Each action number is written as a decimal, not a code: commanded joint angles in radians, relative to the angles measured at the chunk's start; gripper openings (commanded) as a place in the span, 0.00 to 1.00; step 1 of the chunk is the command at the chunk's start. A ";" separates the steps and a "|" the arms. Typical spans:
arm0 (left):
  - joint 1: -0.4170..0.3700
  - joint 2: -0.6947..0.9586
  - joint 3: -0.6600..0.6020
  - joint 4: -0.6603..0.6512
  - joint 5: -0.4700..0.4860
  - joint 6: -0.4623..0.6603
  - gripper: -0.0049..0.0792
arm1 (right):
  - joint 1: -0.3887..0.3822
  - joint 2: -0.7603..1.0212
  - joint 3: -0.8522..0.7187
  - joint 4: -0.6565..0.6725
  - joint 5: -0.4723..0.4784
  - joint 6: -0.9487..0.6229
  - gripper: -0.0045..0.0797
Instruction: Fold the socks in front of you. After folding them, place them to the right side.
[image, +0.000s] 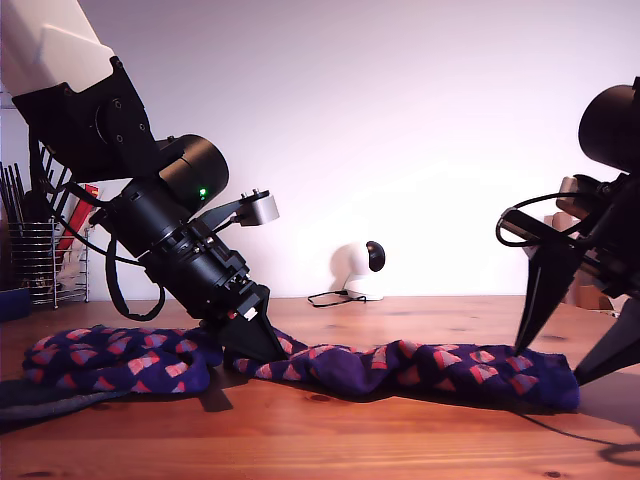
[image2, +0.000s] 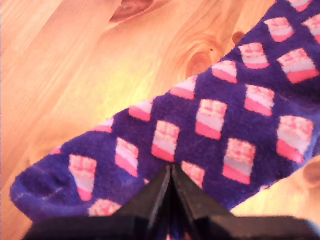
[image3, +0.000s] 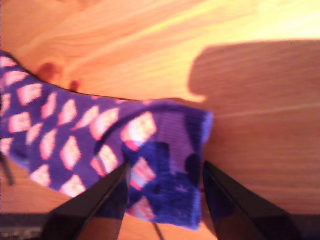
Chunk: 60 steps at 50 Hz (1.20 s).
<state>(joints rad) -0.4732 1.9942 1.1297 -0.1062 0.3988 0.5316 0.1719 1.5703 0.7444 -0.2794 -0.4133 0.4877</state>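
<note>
My first gripper (image2: 171, 172) has its jaws pressed together on the knit of a patterned sock (image2: 210, 135), near the rounded toe end; whether any fabric is truly pinched between the tips I cannot tell, since they meet right at the cloth. In the exterior view this is the arm on that view's left, its tip (image: 250, 335) down at the left end of the stretched sock. My second gripper (image3: 165, 172) is spread, one finger over the sock's open cuff end (image3: 170, 150) and the other beyond its edge over bare wood. In the exterior view it stands at that view's right (image: 565, 355), fingers straddling the far-right end of the sock.

The patterned sock (image: 330, 365) lies stretched across the wooden table (image: 330, 440), running from left of the exterior view's middle to its right, close to the camera, with another patterned sock bunched at the left. A flat grey piece (image: 45, 398), probably a plain sock, pokes out beneath the bunched sock.

By my judgement the fold has not begun: the sock is full length and both ends are only being taken hold of. Next, the second gripper needs to close on the cuff, then one end must be lifted and carried over onto the other.

The second arm is cut off at the exterior view's right edge.
</note>
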 joint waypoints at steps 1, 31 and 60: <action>-0.006 0.067 -0.048 -0.043 -0.014 -0.001 0.03 | 0.003 0.011 -0.004 0.014 -0.010 0.010 0.55; -0.006 0.067 -0.046 -0.035 -0.014 -0.001 0.03 | 0.005 0.020 -0.004 -0.004 -0.045 -0.018 0.52; -0.006 0.067 -0.030 -0.037 -0.014 -0.001 0.03 | 0.005 0.067 -0.004 0.024 -0.083 -0.040 0.29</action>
<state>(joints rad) -0.4736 1.9942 1.1343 -0.1089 0.3985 0.5316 0.1719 1.6192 0.7456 -0.2668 -0.4908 0.4473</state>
